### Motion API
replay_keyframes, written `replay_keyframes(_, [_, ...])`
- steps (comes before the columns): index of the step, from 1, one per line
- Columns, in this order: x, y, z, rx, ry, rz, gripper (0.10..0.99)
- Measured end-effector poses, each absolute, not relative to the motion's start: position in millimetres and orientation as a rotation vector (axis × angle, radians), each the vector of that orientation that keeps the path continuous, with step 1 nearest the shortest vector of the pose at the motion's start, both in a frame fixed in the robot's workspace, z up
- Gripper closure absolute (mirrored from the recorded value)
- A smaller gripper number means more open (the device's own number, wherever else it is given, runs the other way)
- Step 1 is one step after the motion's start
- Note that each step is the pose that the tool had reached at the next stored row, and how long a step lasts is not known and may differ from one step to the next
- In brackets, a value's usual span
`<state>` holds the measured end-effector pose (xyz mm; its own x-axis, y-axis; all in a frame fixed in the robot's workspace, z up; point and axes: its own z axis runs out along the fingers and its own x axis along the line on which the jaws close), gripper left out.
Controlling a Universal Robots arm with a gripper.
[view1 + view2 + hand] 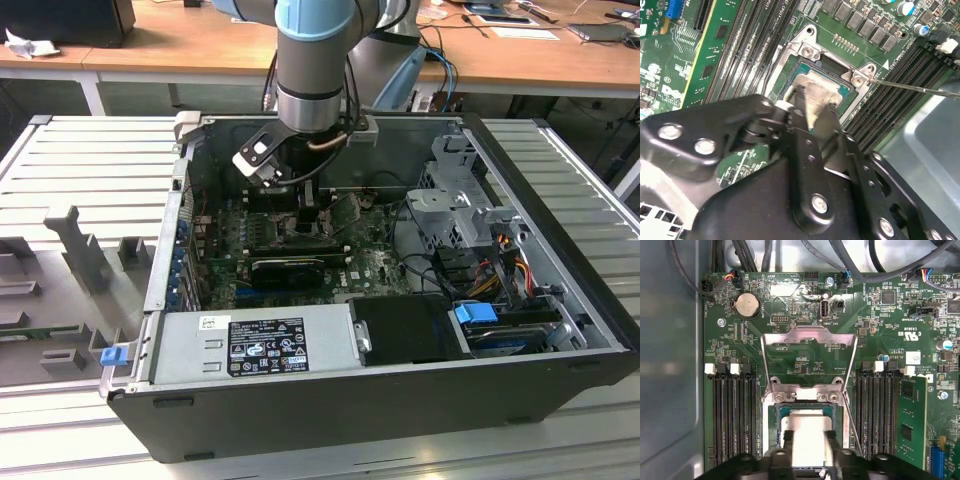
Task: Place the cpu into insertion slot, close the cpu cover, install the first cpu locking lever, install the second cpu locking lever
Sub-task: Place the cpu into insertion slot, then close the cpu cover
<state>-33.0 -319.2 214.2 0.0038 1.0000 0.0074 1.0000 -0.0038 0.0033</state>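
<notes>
Your fingers are partly open just above the cpu, one black finger near each of two opposite edges, so the chip's pale metal top shows in the gap between them. In both wrist views the cpu sits squarely over the insertion slot, inside its silvery rim. Whether it is fully seated or a touch above the contacts you cannot tell.

The cpu cover stands open. It is hinged at the slot's edge farthest from your fingers and tilted up away from the slot, with green board showing through its square opening. In the second wrist view a thin metal lever runs out from one corner of the slot across the memory slots. More memory slots flank the slot on the opposite side.

In the exterior view the arm reaches straight down into the open computer case, with the fingers low over the slot.
</notes>
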Motion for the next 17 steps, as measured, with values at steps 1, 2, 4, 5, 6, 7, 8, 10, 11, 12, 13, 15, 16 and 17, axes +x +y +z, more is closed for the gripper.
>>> replay_keyframes(1, [-33.1, -319.2, 215.1, -2.224, -2.215, -0.012, 0.804])
replay_keyframes(2, [-33.0, -319.1, 215.9, -2.224, -2.215, -0.012, 0.863])
replay_keyframes(4, [-33.0, -319.2, 216.5, -2.224, -2.215, -0.012, 0.980])
replay_keyframes(5, [-33.0, -319.2, 217.0, -2.224, -2.215, -0.012, 0.980])
replay_keyframes(6, [-33.1, -319.2, 217.5, -2.224, -2.215, -0.012, 0.980])
replay_keyframes(7, [-33.1, -319.2, 217.9, -2.224, -2.215, -0.012, 0.980])
replay_keyframes(8, [-33.0, -319.2, 218.5, -2.224, -2.215, -0.012, 0.980])
replay_keyframes(10, [-33.0, -319.2, 220.2, -2.224, -2.215, -0.012, 0.980])
replay_keyframes(11, [-33.0, -319.2, 221.6, -2.224, -2.215, -0.012, 0.980])
replay_keyframes(12, [-33.0, -319.2, 223.3, -2.224, -2.215, -0.012, 0.980])
replay_keyframes(13, [-33.0, -319.2, 224.4, -2.224, -2.215, -0.012, 0.980])
replay_keyframes(15, [-32.6, -319.2, 224.7, -2.223, -2.215, -0.012, 0.980])
replay_keyframes(16, [-31.0, -319.4, 224.8, -2.224, -2.215, -0.012, 0.980])
replay_keyframes(17, [-29.5, -319.5, 224.8, -2.224, -2.215, -0.012, 0.980])
